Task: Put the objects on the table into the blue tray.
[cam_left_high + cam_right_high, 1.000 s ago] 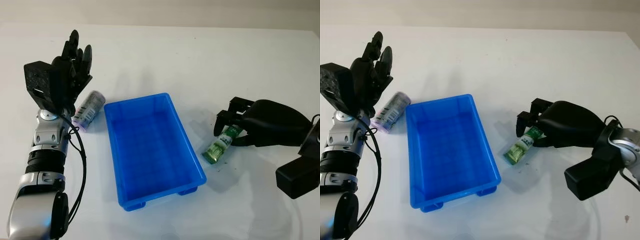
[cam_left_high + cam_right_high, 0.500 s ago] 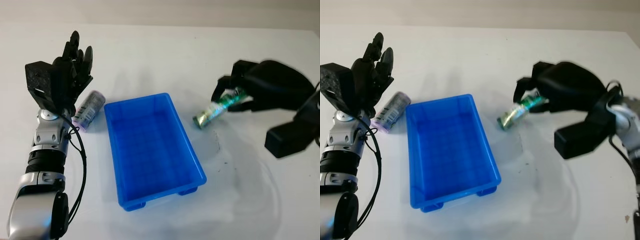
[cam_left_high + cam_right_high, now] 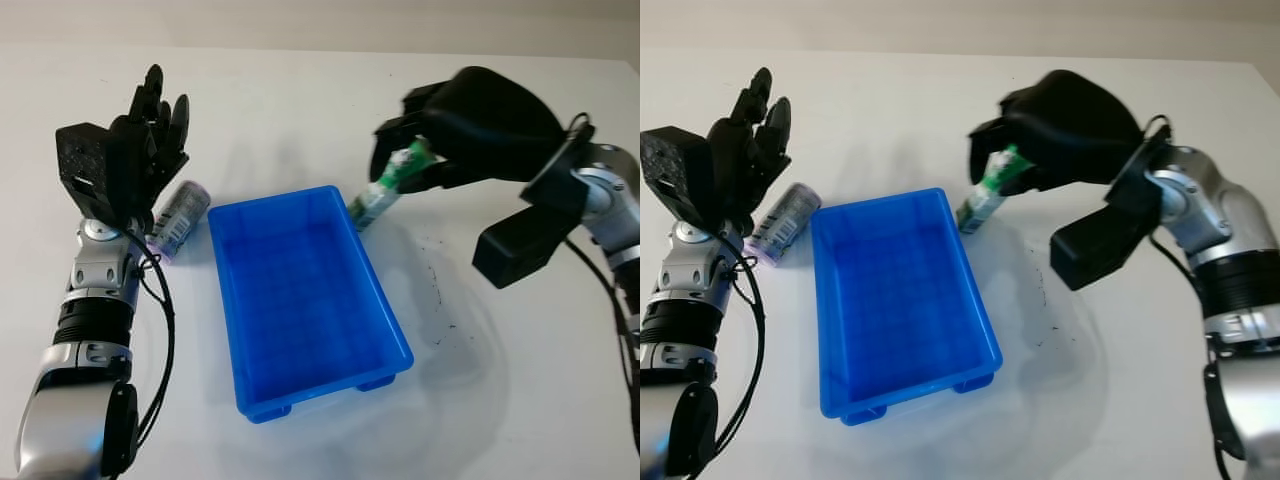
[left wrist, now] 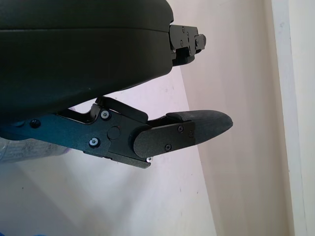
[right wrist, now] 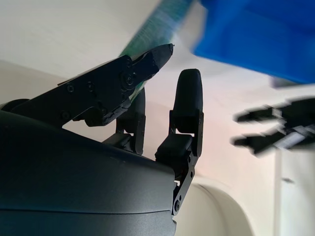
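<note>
The blue tray (image 3: 300, 300) sits mid-table with nothing inside it. My right hand (image 3: 415, 160) is raised above the table beside the tray's far right corner, shut on a green tube (image 3: 385, 190) that hangs tilted, its lower end near that corner. The same green tube (image 5: 157, 22) slants past the fingers in the right wrist view. A purple-and-grey can (image 3: 178, 220) lies on its side left of the tray. My left hand (image 3: 150, 140) is held upright and open just above and behind the can.
White table all around, with dark specks (image 3: 440, 295) on the surface right of the tray. The table's far edge (image 3: 320, 50) runs along the top.
My right hand has lifted the green tube off the table and carried it left and away, from the tray's right side to its far right corner. The left hand has stayed put.
</note>
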Controlling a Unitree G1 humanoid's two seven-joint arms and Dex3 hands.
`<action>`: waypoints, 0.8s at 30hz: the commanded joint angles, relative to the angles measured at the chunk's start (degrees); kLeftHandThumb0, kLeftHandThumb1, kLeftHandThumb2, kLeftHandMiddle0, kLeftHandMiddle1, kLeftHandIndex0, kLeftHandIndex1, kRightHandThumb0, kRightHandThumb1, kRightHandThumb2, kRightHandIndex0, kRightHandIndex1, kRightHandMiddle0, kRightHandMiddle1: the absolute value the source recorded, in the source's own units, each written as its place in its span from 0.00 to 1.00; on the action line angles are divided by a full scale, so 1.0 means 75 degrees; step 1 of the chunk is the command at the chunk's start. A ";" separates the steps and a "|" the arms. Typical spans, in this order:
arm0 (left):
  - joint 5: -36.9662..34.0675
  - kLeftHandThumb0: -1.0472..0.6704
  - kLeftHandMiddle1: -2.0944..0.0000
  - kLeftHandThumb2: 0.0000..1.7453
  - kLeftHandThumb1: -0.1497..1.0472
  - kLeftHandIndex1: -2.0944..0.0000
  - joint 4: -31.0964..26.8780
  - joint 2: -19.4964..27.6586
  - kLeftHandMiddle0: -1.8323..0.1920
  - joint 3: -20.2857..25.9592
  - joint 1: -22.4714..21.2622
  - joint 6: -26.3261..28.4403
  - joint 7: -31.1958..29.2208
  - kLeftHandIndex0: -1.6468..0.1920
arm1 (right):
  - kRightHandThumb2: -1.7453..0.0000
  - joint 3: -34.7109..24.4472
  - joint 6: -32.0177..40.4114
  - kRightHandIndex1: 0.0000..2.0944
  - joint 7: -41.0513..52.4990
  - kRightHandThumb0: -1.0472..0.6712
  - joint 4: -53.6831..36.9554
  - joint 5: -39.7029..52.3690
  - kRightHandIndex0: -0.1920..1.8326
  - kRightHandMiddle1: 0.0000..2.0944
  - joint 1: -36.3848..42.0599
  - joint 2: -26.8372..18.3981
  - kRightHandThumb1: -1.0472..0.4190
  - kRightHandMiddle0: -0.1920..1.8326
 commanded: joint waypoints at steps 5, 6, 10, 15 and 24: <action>0.0116 0.25 0.97 0.35 1.00 0.97 -0.0077 0.0006 0.94 -0.0072 -0.0106 -0.0029 0.0144 0.93 | 0.97 0.0023 -0.0532 0.64 -0.0046 0.48 -0.0109 0.0216 0.40 0.67 -0.0261 0.0250 0.14 0.36; 0.0119 0.25 0.97 0.35 1.00 0.97 -0.0085 0.0003 0.94 -0.0070 -0.0107 -0.0009 0.0164 0.93 | 0.97 0.0011 -0.0588 0.64 -0.0068 0.48 -0.0065 0.0202 0.40 0.67 -0.0278 0.0260 0.14 0.36; 0.0094 0.25 0.97 0.34 1.00 0.97 -0.0005 0.0026 0.94 -0.0043 -0.0100 -0.0126 0.0134 0.93 | 0.97 -0.0035 -0.0632 0.67 -0.0165 0.49 0.0059 0.0127 0.38 0.69 -0.0331 0.0258 0.14 0.35; 0.0086 0.24 0.98 0.35 1.00 0.98 0.0151 0.0046 0.94 -0.0049 -0.0159 -0.0201 0.0070 0.94 | 0.96 -0.0058 -0.0599 0.67 -0.0260 0.49 0.0095 0.0012 0.37 0.68 -0.0372 0.0197 0.13 0.35; 0.0079 0.25 0.97 0.34 1.00 0.97 0.0356 0.0057 0.94 -0.0029 -0.0247 -0.0339 0.0024 0.93 | 0.97 -0.0047 -0.0635 0.67 -0.0557 0.48 0.0176 -0.0261 0.36 0.67 -0.0418 0.0193 0.12 0.34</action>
